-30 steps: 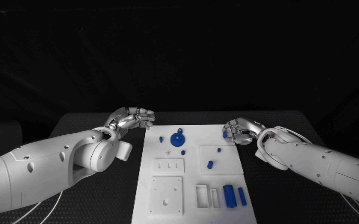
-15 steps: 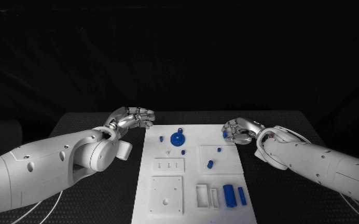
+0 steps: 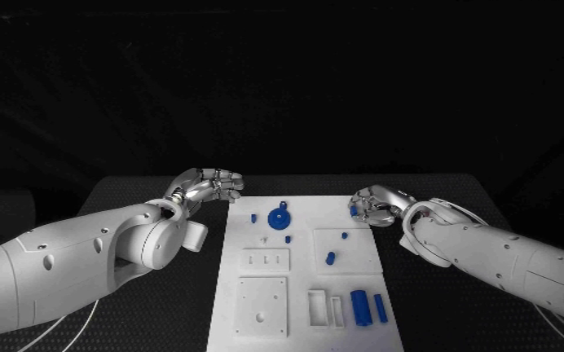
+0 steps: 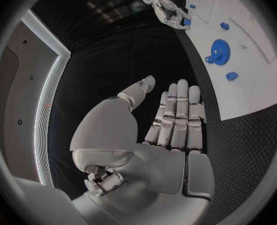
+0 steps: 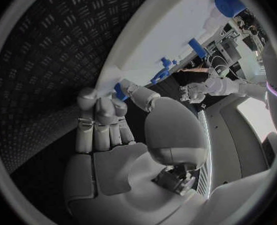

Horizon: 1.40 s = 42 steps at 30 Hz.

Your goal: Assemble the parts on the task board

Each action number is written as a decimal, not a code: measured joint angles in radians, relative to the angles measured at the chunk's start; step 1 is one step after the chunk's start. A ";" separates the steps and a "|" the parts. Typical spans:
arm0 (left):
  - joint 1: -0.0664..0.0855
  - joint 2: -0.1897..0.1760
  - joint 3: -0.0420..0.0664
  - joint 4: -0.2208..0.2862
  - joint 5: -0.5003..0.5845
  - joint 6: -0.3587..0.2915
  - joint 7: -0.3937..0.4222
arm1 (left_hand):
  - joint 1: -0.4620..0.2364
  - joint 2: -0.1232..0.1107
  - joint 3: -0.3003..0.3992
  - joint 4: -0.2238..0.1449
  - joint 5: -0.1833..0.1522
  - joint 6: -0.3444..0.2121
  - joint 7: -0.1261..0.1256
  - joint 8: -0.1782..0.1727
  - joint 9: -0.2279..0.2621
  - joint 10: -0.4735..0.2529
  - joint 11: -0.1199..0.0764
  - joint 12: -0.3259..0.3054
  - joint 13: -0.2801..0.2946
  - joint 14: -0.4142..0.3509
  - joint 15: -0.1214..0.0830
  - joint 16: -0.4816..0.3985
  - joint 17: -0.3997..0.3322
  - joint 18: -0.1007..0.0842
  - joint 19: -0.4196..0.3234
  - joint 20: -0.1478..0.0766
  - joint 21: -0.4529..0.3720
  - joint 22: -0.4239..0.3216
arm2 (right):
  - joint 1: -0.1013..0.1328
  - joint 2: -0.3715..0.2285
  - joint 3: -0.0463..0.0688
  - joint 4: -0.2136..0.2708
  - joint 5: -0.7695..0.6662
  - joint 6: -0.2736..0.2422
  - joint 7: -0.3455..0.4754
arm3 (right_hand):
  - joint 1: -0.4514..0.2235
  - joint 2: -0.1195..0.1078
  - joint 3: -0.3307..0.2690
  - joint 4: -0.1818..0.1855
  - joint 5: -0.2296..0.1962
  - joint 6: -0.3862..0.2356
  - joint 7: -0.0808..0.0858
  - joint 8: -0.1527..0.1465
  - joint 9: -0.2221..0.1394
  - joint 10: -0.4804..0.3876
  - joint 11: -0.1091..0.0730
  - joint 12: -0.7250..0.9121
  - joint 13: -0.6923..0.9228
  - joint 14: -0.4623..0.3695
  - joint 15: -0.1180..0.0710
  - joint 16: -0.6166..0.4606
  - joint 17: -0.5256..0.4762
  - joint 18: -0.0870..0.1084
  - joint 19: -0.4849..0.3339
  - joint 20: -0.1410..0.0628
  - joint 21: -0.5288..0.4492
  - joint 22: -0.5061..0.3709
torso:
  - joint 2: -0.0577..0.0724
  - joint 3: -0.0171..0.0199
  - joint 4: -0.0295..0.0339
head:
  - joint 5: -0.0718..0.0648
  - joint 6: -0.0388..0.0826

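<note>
A small blue part (image 3: 354,211) is pinched between the thumb and fingertips (image 5: 121,106) of the right hand (image 3: 378,206) at the far right edge of the task board (image 3: 265,299). The remaining fingers of this hand are curled in, side by side. In the right wrist view the blue piece is seen against the board's white edge, partly covered by the fingers, so its shape cannot be told.

The left hand (image 3: 208,185) is held just off the far left corner of the board, over the black table (image 3: 141,197). Its fingers (image 4: 176,115) are laid together and straight in the left wrist view, with the thumb set apart to one side; nothing is held. The hands are segmented silver metal, and the arms are smooth white shells.

The task board is a flat white rectangular plate with raised square panels and recessed slots. A blue toothed gear (image 3: 279,221) lies flat near the far end, with a small blue peg (image 3: 284,204) just beyond it and another short blue peg (image 3: 253,218) to its left. A small blue piece (image 3: 288,239) lies nearer than the gear. Two small rounded blue pieces (image 3: 330,258) are seen on the square panel at the right of the board. At the near right, a wide blue block (image 3: 361,307) and a narrow blue bar (image 3: 380,308) lie side by side, beside a white rectangular frame (image 3: 317,307). The table surface is black with a fine embossed tread pattern.
</note>
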 measured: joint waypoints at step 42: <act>0.003 0.009 0.000 -0.003 -0.064 0.029 -0.079 | -0.098 0.006 -0.038 0.049 -0.026 0.082 -0.038 0.016 0.020 0.137 -0.066 0.063 0.054 0.097 -0.051 0.085 0.069 0.010 0.061 -0.050 0.070 0.000 | 0.033 -0.041 0.004 0.214 -0.043 -0.105 -0.148 | -0.042 -0.006 0.080 -0.041 0.009 0.108 -0.068 0.034 0.051 0.011 -0.046 0.001 0.000 0.009 -0.034 -0.004 0.002 0.045 0.011 -0.004 0.004 0.001 | -0.003 -0.0030 -0.0037 | 0.002 0.010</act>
